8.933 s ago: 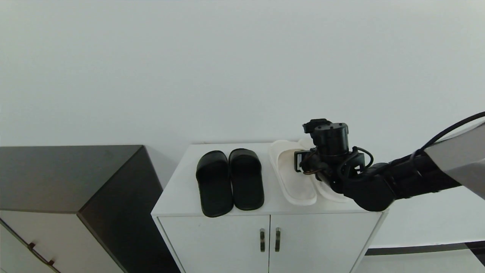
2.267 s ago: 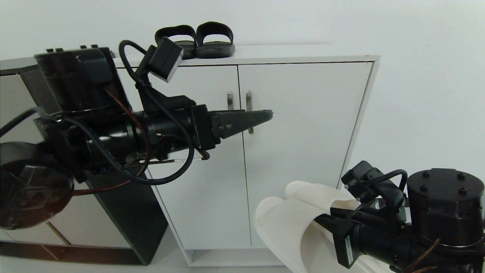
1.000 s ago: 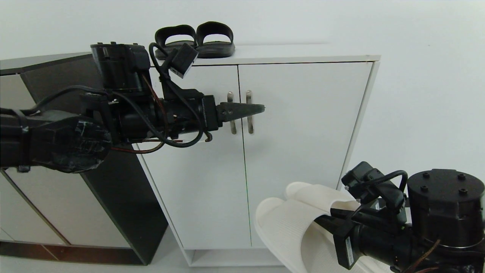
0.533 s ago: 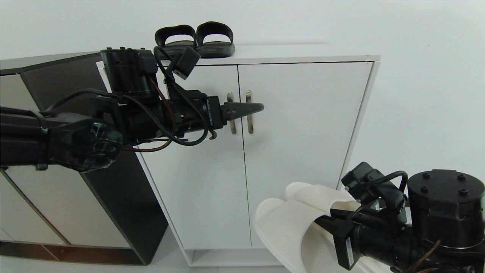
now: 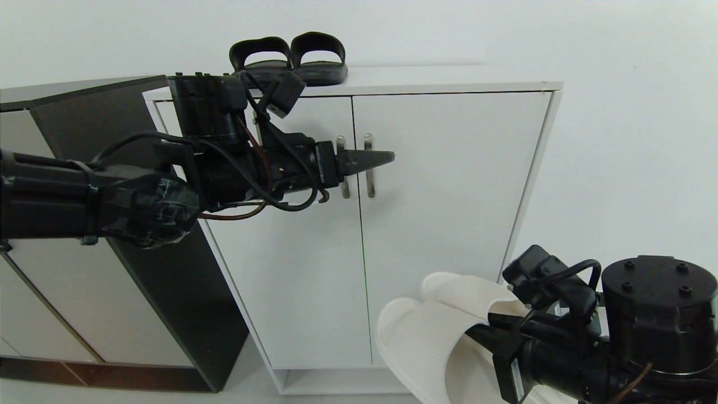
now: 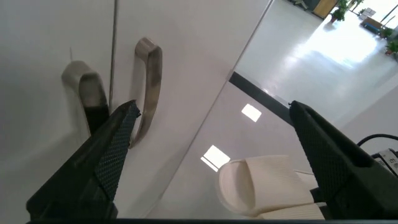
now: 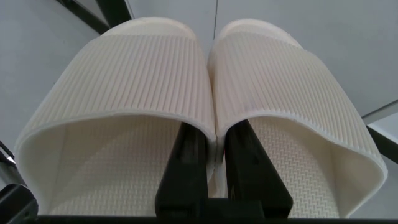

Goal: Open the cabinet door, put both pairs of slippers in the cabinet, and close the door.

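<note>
light: bright, flat, diffuse, from above
shadows: soft, faint below brushed metal door handles [image 5: 367,168] on white two-door cabinet [image 5: 449,196]
glare: bright patches on glossy pale floor [image 6: 252,112], left wrist view; far end blown out
focus: cream ribbed slippers [image 7: 143,74] crisp, ribs resolved
distortion: cabinet edges lean, head view wide-angle

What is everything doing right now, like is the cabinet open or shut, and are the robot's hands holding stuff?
Cabinet doors, both shut.
Left hand, open, at the door handles, gripping nothing.
Right hand, shut on the white slippers.
White slippers, pinched together, held in the air low before the cabinet.
Black slippers, lying side by side on the cabinet top.
</note>
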Robot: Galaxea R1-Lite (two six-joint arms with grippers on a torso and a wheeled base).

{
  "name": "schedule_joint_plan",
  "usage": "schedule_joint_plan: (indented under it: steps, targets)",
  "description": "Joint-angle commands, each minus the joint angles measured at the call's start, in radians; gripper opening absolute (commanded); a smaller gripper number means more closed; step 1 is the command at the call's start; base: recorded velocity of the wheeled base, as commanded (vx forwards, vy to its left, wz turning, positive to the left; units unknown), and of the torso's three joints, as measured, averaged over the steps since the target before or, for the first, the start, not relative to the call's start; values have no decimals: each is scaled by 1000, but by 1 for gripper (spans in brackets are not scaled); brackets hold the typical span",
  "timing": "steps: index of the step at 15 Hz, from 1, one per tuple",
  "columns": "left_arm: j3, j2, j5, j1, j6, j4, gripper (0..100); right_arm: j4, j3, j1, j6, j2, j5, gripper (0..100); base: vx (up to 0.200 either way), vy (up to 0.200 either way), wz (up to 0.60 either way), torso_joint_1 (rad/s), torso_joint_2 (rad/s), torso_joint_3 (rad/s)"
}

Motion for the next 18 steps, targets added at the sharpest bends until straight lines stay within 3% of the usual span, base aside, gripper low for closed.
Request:
schedule_joint_plan:
  steps: [1,8,9,18]
  targets:
    - [-9,20,1,-2,-1,-1,100,-1,2,0,0,-3,-1,0,0,0,0,0,0,0]
    - [-20,48,3,-8,1,-4,100,-20,16,3,-2,-4,3,0,0,0,0,0,0,0]
    - [-23,54,3,-8,1,-4,0,-25,16,5,-7,-4,4,0,0,0,0,0,0,0]
    - [2,31,1,-27,1,-7,0,-25,48,19,-13,-29,58,0,0,0,0,0,0,0]
